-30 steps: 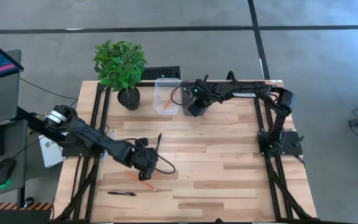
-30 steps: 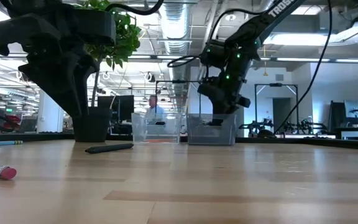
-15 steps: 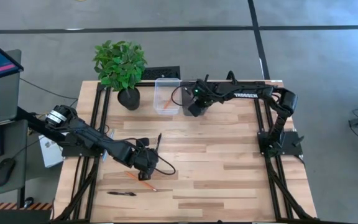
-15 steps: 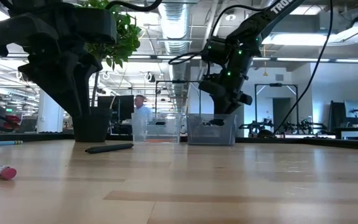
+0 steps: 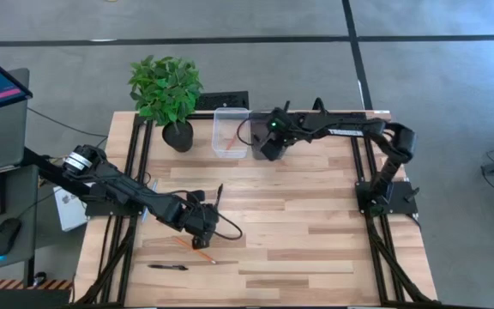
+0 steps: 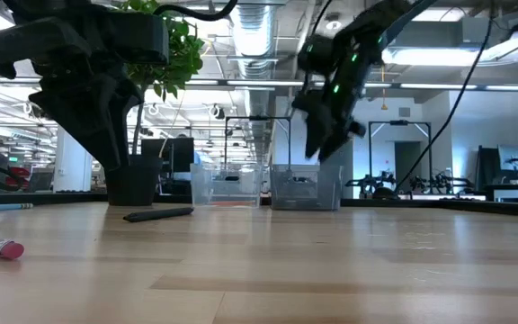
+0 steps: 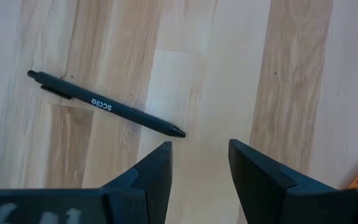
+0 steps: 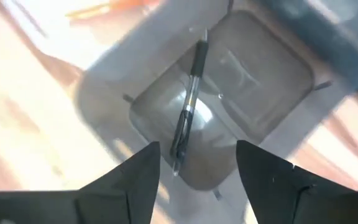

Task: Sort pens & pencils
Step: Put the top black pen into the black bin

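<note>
A pen (image 8: pixel 188 109) lay in the bin (image 8: pixel 261 107) below the right fingers (image 8: pixel 132 177), spread apart. Left fingers (image 7: pixel 157 171), also apart, hung near another pen (image 7: pixel 104 106).

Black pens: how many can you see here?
2. One pen lies on the bare table near the left gripper; another pen sits inside the container under the right gripper. The arms may hide others.

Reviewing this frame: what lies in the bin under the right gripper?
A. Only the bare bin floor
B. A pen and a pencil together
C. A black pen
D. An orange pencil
C: the right wrist view shows a single black pen lying inside the bin, with the open right gripper above it and empty.
</note>
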### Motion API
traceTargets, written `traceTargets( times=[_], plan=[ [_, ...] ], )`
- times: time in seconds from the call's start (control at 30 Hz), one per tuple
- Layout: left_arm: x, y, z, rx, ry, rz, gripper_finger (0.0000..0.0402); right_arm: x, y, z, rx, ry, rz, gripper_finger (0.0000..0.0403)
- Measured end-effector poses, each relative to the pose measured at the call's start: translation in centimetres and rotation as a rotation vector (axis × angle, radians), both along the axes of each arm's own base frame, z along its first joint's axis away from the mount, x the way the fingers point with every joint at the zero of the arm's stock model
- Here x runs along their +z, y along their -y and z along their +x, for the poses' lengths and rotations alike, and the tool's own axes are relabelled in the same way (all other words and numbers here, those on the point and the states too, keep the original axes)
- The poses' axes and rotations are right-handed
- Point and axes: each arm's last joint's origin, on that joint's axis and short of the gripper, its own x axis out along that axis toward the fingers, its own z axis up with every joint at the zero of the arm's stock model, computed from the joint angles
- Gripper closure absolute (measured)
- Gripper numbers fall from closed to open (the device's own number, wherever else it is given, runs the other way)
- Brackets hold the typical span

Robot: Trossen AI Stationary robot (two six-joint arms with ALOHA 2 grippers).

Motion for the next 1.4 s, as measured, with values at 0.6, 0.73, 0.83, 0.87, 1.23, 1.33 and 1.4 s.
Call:
traceTargets(
  times=[0.6, 0.73, 0.83, 0.87, 1.23, 1.33, 1.4],
  plan=[
    [0.5, -2.3, 1.7, 0.403, 0.201, -0.048, 0.0252, 11.7, -9.5, -6.6, 0.245, 0.237, -0.089, 0.0163],
    [0.2, -5.4, 2.1, 0.571, 0.154, -0.120, 0.0252, 11.5, -10.3, -6.8, 0.277, 0.207, -0.077, 0.0163],
    [0.2, -7.2, 2.4, 0.629, 0.139, -0.145, 0.0252, 11.2, -10.8, -6.6, 0.295, 0.182, -0.067, 0.0163],
    [0.2, -7.7, 2.5, 0.647, 0.138, -0.149, 0.0252, 11.1, -10.9, -6.7, 0.300, 0.169, -0.063, 0.0163],
    [-0.5, -8.1, 2.3, 0.778, 0.080, -0.250, 0.0253, 10.0, -11.1, -7.0, 0.286, 0.081, -0.098, 0.0163],
    [-1.4, -7.5, 2.3, 0.799, 0.027, -0.249, 0.0258, 10.0, -11.0, -7.0, 0.268, 0.068, -0.126, 0.0163],
    [-2.6, -7.1, 2.7, 0.793, -0.018, -0.270, 0.0262, 10.0, -11.0, -7.0, 0.268, 0.066, -0.131, 0.0163]
  ],
)
